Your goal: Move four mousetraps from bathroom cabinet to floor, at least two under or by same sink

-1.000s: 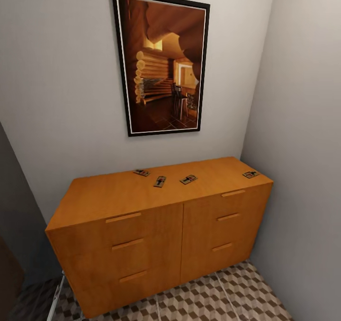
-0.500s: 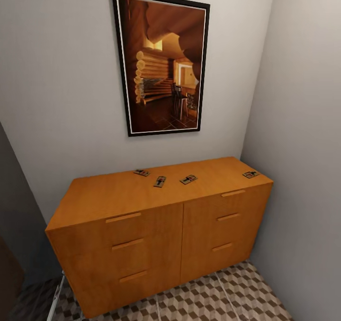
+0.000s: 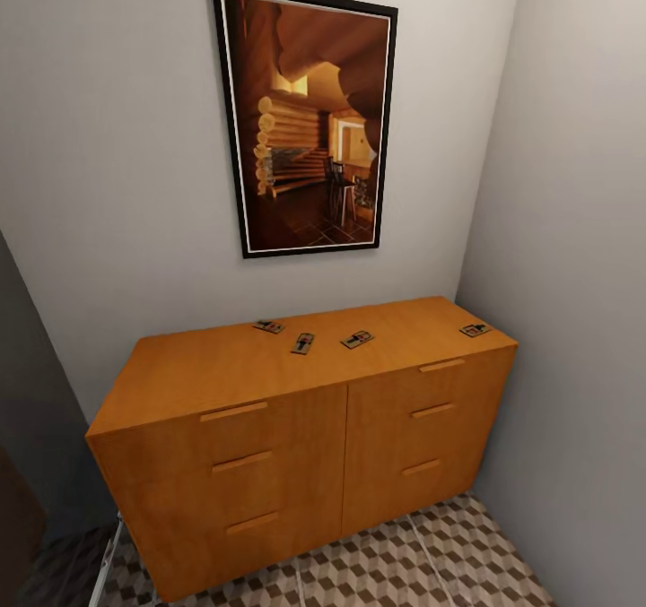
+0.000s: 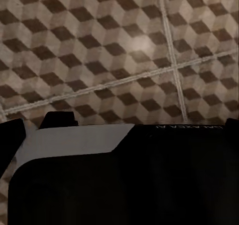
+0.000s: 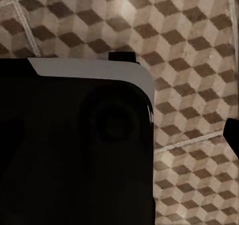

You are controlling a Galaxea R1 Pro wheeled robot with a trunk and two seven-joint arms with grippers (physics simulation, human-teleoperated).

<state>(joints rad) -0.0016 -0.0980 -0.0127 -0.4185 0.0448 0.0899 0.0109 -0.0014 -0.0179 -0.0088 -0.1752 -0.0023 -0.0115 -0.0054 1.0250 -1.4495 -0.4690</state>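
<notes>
A: What does the head view show?

B: An orange-brown wooden cabinet (image 3: 296, 428) with bar-handled drawers stands in a corner against a grey wall, under a black-framed picture of a log interior (image 3: 305, 118). Four small flat dark-brown mousetraps lie on its smooth top near the rear edge: the first mousetrap (image 3: 267, 326), the second mousetrap (image 3: 303, 343) just beside it, the third mousetrap (image 3: 357, 339) near that, and the fourth mousetrap (image 3: 475, 329) well apart at the far end by the side wall. The cube-patterned tiled bathroom floor (image 3: 422, 562) shows at the cabinet's foot.

A: And the wrist views?

B: Each looks past a black and pale-grey robot housing onto the same floor tiles (image 4: 99, 50), crossed by pale grout lines. Dark tips of the left gripper (image 4: 59, 119) and the right gripper (image 5: 122, 56) project beyond the housings, above bare tiles, with no mousetrap near them.

A: Are the fingers apart or together?

B: That cannot be told for either gripper; the housings hide them.
</notes>
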